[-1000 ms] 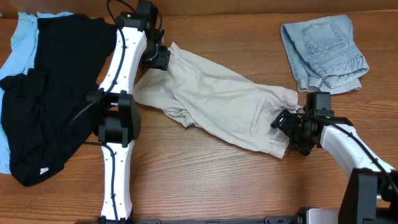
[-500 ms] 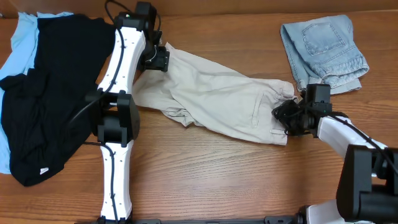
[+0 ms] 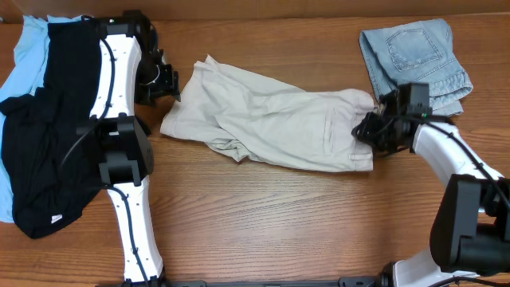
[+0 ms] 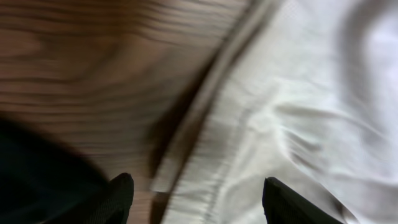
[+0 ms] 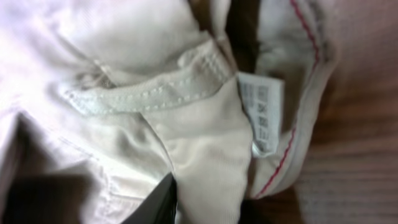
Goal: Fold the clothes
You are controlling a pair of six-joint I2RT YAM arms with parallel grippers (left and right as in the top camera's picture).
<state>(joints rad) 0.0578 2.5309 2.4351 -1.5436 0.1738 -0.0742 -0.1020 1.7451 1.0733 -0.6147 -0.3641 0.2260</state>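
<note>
The clothes, one pair of pale beige shorts [image 3: 271,123], lie crumpled across the middle of the table. My right gripper [image 3: 368,131] is at their right end. In the right wrist view it [image 5: 211,205] is partly open around a thick fold of the beige cloth [image 5: 155,124], just below a stitched belt loop and beside a white label [image 5: 261,115]. My left gripper [image 3: 169,80] hangs just off the shorts' upper left edge. In the left wrist view it [image 4: 202,199] is open, with the cloth's hem [image 4: 205,130] lying flat below and between the wide-set fingers [image 4: 121,199].
Folded light-blue denim shorts [image 3: 414,68] lie at the back right, close to my right arm. A big black garment [image 3: 56,127] covers the left side over a pale blue cloth [image 3: 24,56]. Bare wood [image 3: 279,223] runs along the front.
My right gripper partly closed on the shorts' right end and moved it toward the back. My left arm swung left, and the shorts' left edge shifted left with it.
</note>
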